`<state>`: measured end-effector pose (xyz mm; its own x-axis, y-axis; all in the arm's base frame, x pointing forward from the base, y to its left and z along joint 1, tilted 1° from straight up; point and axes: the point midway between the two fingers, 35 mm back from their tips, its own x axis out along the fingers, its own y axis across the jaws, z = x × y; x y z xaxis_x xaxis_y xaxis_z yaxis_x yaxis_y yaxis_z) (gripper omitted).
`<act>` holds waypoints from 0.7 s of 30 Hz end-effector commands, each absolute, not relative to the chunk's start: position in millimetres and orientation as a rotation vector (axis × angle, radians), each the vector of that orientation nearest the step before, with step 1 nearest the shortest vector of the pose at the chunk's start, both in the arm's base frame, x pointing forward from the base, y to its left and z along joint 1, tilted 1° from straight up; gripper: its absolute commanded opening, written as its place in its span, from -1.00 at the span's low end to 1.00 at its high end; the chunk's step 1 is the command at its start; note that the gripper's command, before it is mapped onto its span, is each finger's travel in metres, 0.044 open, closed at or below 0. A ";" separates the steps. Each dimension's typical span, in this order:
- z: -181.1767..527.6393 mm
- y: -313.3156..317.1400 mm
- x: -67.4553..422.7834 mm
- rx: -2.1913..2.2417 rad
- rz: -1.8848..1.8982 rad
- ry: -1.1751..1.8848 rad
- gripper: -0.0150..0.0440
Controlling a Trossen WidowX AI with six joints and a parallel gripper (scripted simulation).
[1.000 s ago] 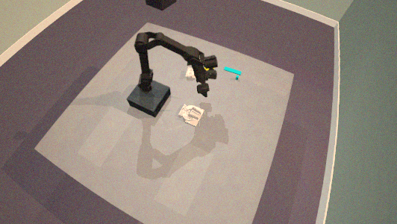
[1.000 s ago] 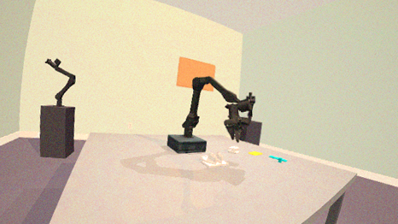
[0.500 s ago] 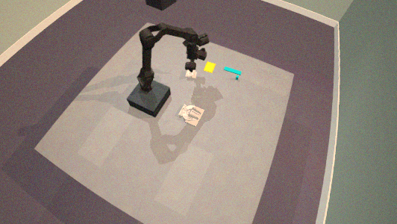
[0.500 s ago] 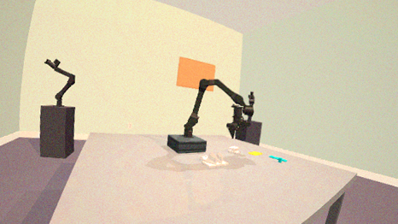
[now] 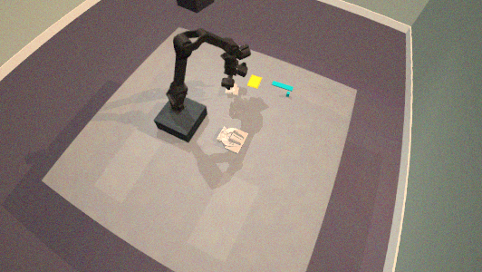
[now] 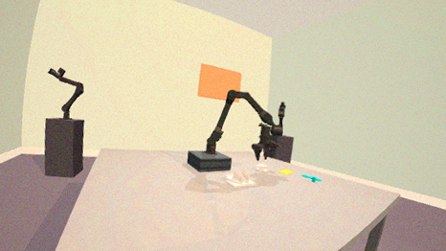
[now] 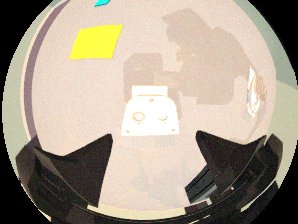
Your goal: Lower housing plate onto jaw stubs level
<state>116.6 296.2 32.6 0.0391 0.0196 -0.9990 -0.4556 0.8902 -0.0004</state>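
The housing plate, a small white piece with two round features, lies on the table. In the wrist view it sits centrally, just beyond and between the fingertips. My gripper is open and empty, pointing down above the housing plate without touching it. The white base with the two jaws lies apart from the housing plate, nearer the front in the top view and at the right edge of the wrist view. Its pins and stubs are too small to make out.
A yellow square lies beside the housing plate. A cyan bar and a small cyan cube lie farther out. The arm's dark base block stands on the table.
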 end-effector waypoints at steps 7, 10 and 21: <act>22.1 298.0 116.5 -0.349 0.380 1.498 1.00; 17.1 298.2 116.7 -0.349 0.380 1.498 1.00; 7.3 298.3 117.0 -0.349 0.380 1.498 1.00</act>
